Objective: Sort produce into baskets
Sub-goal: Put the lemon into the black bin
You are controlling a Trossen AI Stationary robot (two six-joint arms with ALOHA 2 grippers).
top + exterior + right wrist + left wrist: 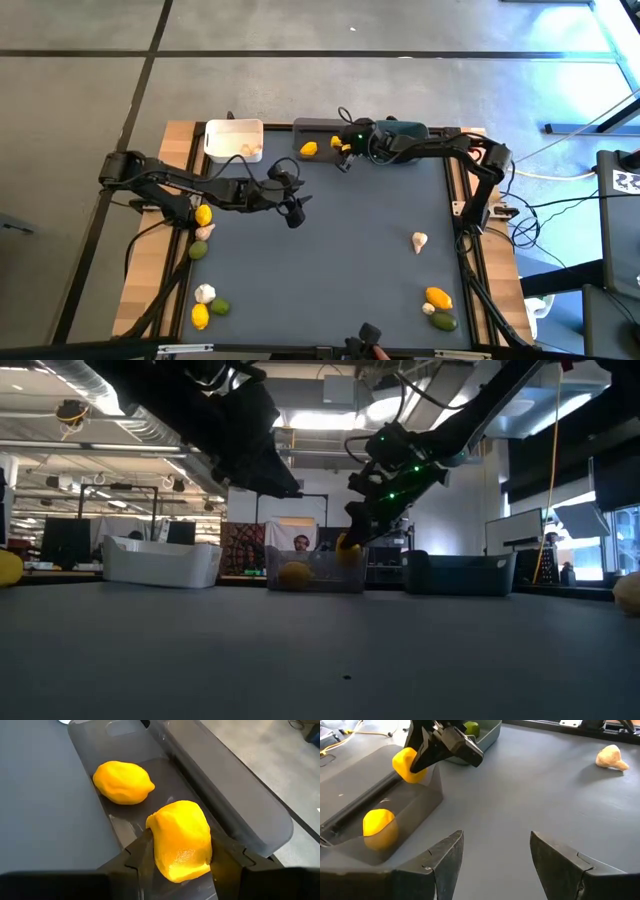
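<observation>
right wrist view: right gripper (pixel 182 865) clamped on lemon (pixel 181 840), over dark grey bin (pixel 240 795) w/ one lemon inside (pixel 123 782). left gripper (pixel 492 865) gaping, idle mid-table. risk: release near rim, lemon bounces out.

In the high view the right claw (pixel 347 146) and arm are covering most of the teal-blue bin (pixel 408 129), so its contents are not showing there. The left wrist view is cutting off that bin (pixel 485 735) at the frame edge, with only part of a green piece (pixel 471 728) showing. The low view is showing the lemon in the grey bin through its wall.
</observation>
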